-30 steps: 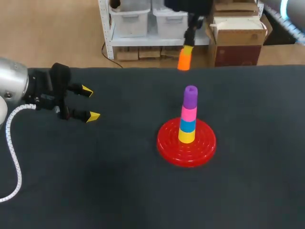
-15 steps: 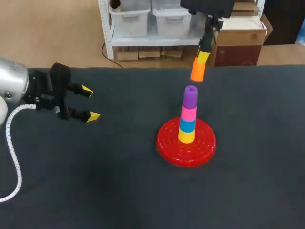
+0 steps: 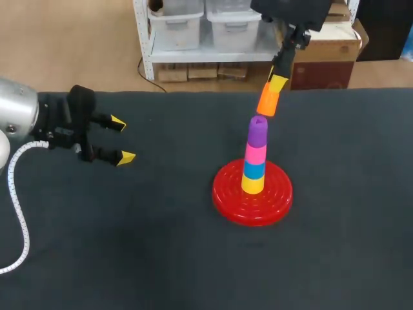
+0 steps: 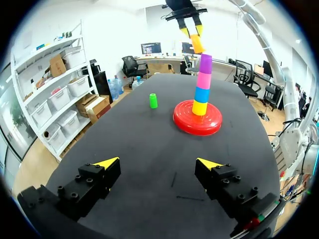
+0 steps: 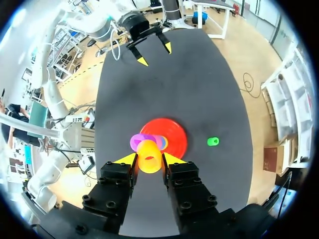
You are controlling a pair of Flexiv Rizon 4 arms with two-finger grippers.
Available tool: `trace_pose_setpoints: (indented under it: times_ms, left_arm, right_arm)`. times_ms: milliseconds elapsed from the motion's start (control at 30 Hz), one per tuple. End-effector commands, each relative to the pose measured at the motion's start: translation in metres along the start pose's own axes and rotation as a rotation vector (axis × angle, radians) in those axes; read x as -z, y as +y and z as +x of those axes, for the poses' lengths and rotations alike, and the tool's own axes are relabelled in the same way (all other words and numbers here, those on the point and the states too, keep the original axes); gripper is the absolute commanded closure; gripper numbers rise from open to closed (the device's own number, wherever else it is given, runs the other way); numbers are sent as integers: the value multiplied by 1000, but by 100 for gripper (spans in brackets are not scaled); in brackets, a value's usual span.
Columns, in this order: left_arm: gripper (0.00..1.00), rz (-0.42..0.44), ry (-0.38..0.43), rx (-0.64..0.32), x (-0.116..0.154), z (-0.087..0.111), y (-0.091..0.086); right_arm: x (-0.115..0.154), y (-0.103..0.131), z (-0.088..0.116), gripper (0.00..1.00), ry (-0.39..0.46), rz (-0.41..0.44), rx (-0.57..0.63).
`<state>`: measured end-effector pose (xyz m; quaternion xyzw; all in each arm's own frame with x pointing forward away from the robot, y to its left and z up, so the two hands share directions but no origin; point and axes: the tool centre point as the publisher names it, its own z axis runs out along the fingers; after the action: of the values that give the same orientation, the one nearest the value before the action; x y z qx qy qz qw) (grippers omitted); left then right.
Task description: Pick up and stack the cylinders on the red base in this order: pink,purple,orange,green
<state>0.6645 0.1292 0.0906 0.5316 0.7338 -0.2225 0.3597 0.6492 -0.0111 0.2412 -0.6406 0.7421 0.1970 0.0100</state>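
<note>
The red base (image 3: 222,194) carries a stack of yellow, blue, pink and, on top, a purple cylinder (image 3: 257,129). My right gripper (image 3: 279,82) is shut on the orange cylinder (image 3: 267,102), which hangs tilted just above and slightly right of the purple top. In the right wrist view the orange cylinder (image 5: 149,156) sits between the fingers, over the purple cylinder (image 5: 137,142). The green cylinder (image 4: 153,101) stands on the table beside the base (image 4: 198,122), and is also seen as a green cylinder (image 5: 213,141). My left gripper (image 3: 120,139) stays open and empty at the table's left.
The dark table top (image 3: 161,245) lies bare around the base but for the green cylinder. The left arm's white cable (image 3: 16,213) trails along the table's left edge.
My right arm has carried the orange cylinder rightward and slightly up, from behind the table's far edge to just above the purple cylinder. The left arm has not moved.
</note>
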Motion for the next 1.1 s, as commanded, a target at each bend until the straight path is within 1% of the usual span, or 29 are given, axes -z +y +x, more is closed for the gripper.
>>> trace_pose_setpoints:
  times_ms: [33,200,333,467,633,833,1000,1100]
  left_arm:
    - [0,4,6,1,-1,-1,2]
    - [0,4,6,1,-1,-1,2]
    - [0,4,6,1,-1,-1,2]
    - [0,4,6,1,-1,-1,2]
    - [0,4,6,1,-1,-1,2]
    - [0,4,6,1,-1,-1,2]
    - [0,4,6,1,-1,-1,2]
    - [0,4,6,1,-1,-1,2]
  right_arm:
    - [1,12,2,100,-21,473,9]
    - [-2,22,-5,100,-3,479,39]
    - [-11,28,-7,100,39,498,65]
    - [-19,29,-7,100,86,511,82]
    - [-23,26,-9,100,107,507,93]
    - [-27,23,-10,100,132,466,106]
    - [-37,21,-8,100,200,416,125]
    - [-42,20,-6,100,210,379,128]
